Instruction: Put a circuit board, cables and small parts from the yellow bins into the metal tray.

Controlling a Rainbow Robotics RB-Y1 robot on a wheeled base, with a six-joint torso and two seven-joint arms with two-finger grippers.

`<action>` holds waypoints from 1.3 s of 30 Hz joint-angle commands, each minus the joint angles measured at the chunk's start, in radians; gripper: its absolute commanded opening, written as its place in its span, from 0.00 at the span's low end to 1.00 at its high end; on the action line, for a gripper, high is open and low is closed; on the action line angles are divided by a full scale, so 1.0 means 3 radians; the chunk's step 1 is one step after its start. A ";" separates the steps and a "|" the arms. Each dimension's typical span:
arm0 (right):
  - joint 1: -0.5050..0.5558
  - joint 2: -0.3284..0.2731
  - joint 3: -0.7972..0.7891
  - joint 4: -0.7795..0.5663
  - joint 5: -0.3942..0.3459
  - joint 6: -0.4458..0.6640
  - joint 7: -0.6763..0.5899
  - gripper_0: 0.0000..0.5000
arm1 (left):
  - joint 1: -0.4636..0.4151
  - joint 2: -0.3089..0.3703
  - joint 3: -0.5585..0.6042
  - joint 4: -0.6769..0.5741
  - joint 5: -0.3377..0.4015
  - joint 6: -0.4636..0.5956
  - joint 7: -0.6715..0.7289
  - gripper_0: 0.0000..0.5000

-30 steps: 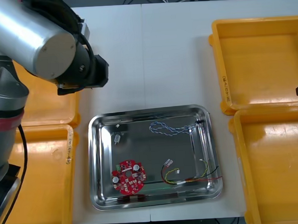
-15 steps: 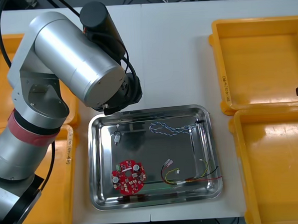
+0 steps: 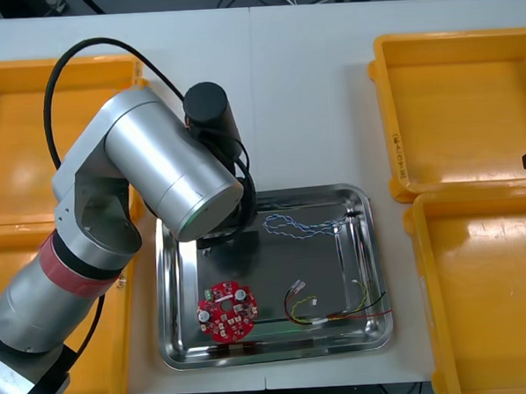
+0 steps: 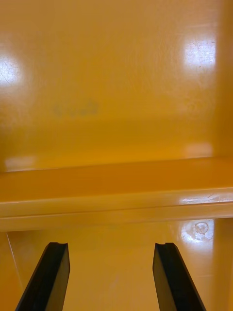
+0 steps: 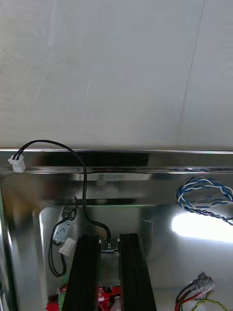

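The left tool [image 5: 109, 239] hangs over the far left corner of the metal tray [image 3: 276, 271], which lies on the light surface [image 3: 302, 98] between the yellow bins. Its two fingers are closed to a narrow gap on the metal end of a black cable [image 5: 84, 184]. From that grip the cable arcs up over the tray's rim, and its white connector hangs over the rim. Just beside the fingers a small metal part [image 5: 62, 232] lies on the tray floor. A twisted blue and white cable [image 3: 300, 223] lies along the tray's far side, the round red circuit board [image 3: 227, 312] at its near left, and a red and yellow cable [image 3: 339, 309] at its near right. The right tool [image 4: 110, 245] hangs over a yellow bin [image 4: 116, 97] at the right, fingers spread wide with nothing between them.
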 commanded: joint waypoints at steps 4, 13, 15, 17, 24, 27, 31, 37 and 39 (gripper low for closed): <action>0.0014 -0.0095 -0.0109 -0.0022 0.0002 0.0001 -0.0119 1.00 | 0.0128 -0.0077 -0.0178 -0.0102 -0.0101 -0.0233 0.0253 0.00; 0.0014 -0.0095 -0.0109 -0.0022 0.0002 0.0001 -0.0119 1.00 | 0.0245 -0.0057 -0.0224 -0.0102 -0.0101 -0.0320 0.0283 0.00; 0.0014 -0.0095 -0.0109 -0.0022 0.0002 0.0001 -0.0119 1.00 | 0.0276 -0.0036 -0.0229 -0.0102 -0.0101 -0.0371 0.0268 0.00; 0.0014 -0.0095 -0.0109 -0.0022 0.0002 0.0001 -0.0119 1.00 | 0.0291 -0.0021 -0.0250 -0.0102 -0.0116 -0.0397 0.0263 0.00; 0.0014 -0.0095 -0.0109 -0.0022 0.0002 0.0001 -0.0119 1.00 | 0.0337 0.0010 -0.0276 -0.0102 -0.0126 -0.0417 0.0273 0.09; 0.0014 -0.0095 -0.0109 -0.0022 0.0002 0.0001 -0.0119 1.00 | 0.0358 0.0020 -0.0276 -0.0107 -0.0131 -0.0463 0.0263 0.12; 0.0014 -0.0095 -0.0109 -0.0022 0.0002 0.0001 -0.0119 1.00 | 0.0383 0.0025 -0.0276 -0.0102 -0.0162 -0.0494 0.0268 0.71; 0.0014 -0.0095 -0.0109 -0.0022 0.0002 0.0001 -0.0119 1.00 | 0.0383 0.0025 -0.0281 -0.0102 -0.0177 -0.0540 0.0288 1.00; 0.0014 -0.0095 -0.0109 -0.0022 0.0002 0.0001 -0.0119 1.00 | 0.0383 0.0025 -0.0281 -0.0107 -0.0177 -0.0540 0.0288 1.00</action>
